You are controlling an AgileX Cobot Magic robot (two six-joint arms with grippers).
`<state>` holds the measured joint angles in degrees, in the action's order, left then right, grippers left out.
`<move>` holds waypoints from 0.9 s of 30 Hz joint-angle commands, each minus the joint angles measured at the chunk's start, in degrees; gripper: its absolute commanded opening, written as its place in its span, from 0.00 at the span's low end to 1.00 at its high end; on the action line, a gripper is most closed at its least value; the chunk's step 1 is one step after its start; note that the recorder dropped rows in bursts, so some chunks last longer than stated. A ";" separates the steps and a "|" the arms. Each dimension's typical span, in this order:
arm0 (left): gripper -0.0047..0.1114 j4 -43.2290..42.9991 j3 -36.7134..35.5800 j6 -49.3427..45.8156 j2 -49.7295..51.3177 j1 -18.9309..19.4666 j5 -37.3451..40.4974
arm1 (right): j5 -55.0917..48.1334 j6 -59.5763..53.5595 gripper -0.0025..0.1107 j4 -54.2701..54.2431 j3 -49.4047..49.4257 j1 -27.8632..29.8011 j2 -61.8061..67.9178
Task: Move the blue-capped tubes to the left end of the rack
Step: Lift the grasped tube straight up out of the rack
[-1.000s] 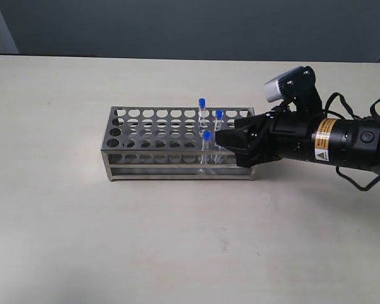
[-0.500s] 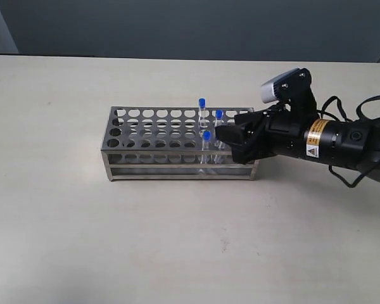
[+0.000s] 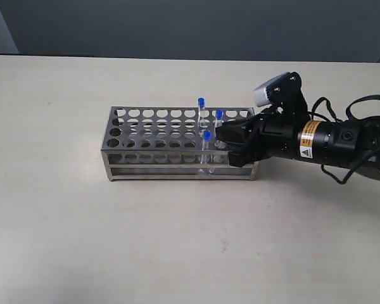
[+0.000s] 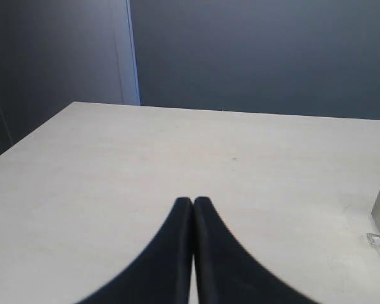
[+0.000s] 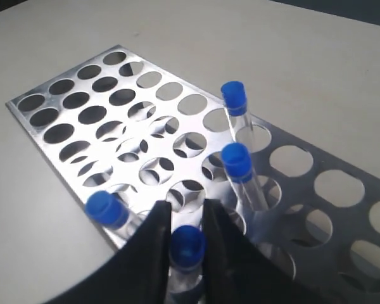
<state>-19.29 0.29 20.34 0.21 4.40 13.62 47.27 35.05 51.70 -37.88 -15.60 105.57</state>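
- Over the last second the right arm crept toward the rack [image 3: 158,151] and dipped a little. Its silver wrist camera housing [image 3: 273,92] ended closer to the rack's right end.
- No tube moved in that time. The blue-capped tubes were all in the rack's right-hand part, and the holes at its left end were empty.
- In the exterior view three caps showed: one in the back row [image 3: 202,101], one beside it toward the arm [image 3: 219,114], and one nearer the front [image 3: 206,135]. The fourth tube [image 5: 188,247] showed only in the right wrist view.
- The right gripper [image 5: 187,209] straddled the fourth tube. Its jaws had narrowed to cap width and looked to be touching both sides of the cap, so I read it as gripped but not yet lifted.
- My read: the approach was done and the first transfer was just starting. All four tubes were yet to go.
- The left gripper [image 4: 192,201] was fully closed with its fingers pressed together and held nothing. It hung over bare table [image 4: 177,145], clear of the rack.
- Materials:
  - The rack was mirror-shiny perforated metal with an open frame, and its reflections cluttered the holes.
  - The tubes were thin clear cylinders with matte blue caps.
  - The gripper fingers were black and tapered.
  - The table was pale and matte.
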 commanded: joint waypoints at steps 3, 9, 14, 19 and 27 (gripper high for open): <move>0.04 0.16 -0.19 0.10 -0.21 -0.53 -0.31 | -0.47 2.62 0.02 3.65 -0.22 0.14 -6.49; 0.04 0.16 -0.19 0.10 -0.21 -0.53 -0.31 | -5.16 4.60 0.02 4.30 -0.22 0.14 -15.80; 0.04 0.16 -0.19 0.10 -0.21 -0.53 -0.31 | -8.36 6.58 0.02 4.98 -3.00 -2.47 -20.34; 0.04 0.16 -0.19 0.10 -0.21 -0.53 -0.31 | -19.26 7.31 0.02 5.19 -14.06 -11.48 -18.29; 0.04 0.16 -0.19 0.10 -0.21 -0.53 -0.31 | -25.34 14.67 0.02 8.11 -36.51 -20.16 2.36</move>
<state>-19.29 0.29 20.34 0.21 4.40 13.62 22.53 47.39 58.95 -71.32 -35.37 103.91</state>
